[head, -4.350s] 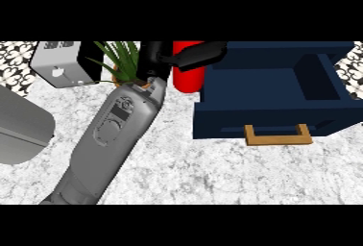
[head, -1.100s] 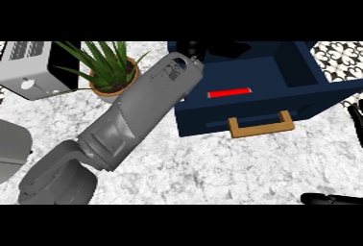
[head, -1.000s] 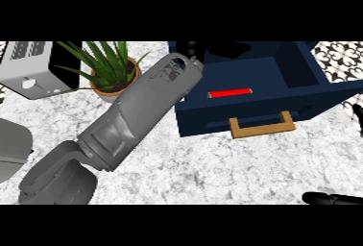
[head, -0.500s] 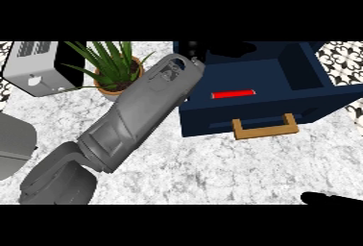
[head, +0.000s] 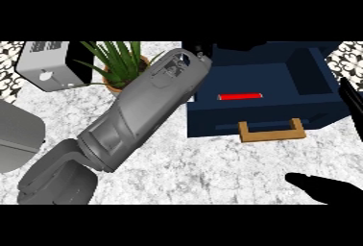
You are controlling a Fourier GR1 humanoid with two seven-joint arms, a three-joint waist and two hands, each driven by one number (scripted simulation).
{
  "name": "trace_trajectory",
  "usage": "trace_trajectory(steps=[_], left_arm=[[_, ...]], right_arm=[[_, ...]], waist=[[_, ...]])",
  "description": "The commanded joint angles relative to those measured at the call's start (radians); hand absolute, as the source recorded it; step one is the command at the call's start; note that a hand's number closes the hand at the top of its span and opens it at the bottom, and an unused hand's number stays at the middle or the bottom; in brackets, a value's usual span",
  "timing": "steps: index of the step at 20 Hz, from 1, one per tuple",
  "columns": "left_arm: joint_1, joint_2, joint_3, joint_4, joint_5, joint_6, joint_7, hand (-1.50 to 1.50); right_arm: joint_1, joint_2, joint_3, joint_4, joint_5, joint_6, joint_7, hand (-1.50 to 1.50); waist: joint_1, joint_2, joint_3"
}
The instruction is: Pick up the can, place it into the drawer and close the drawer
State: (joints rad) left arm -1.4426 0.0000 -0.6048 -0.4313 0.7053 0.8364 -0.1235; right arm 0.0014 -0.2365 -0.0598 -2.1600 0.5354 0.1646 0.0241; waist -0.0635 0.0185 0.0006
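- Now our left hand (head: 200, 50) shows only a sliver behind the forearm; finger state unclear.
- Right hand (head: 327, 189) fingers likewise unclear.
- Can (head: 238, 96) lies inside the open drawer (head: 312, 72), just below the left fingers.

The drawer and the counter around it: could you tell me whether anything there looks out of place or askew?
Nothing stands out. The dark blue drawer stands open, and the red can lies on its side inside it, not spilled or dented. The potted plant stands upright on the counter.
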Motion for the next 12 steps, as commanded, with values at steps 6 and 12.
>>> trace_trajectory(steps=[6, 12], left_arm=[[-0.022, 0.0, -0.01, -0.029, -0.004, 0.013, 0.056, -1.5], [0.033, 0.051, 0.002, -0.094, -0.048, -0.002, 0.093, -1.5]], right_arm=[[-0.081, -0.016, 0.17, 0.27, 0.368, -0.112, -0.048, -1.5], [-0.116, 0.012, 0.184, 0.463, 0.514, -0.238, -0.043, -1.5]], waist=[[0.06, -0.013, 0.0], [0.086, -0.021, 0.0]])
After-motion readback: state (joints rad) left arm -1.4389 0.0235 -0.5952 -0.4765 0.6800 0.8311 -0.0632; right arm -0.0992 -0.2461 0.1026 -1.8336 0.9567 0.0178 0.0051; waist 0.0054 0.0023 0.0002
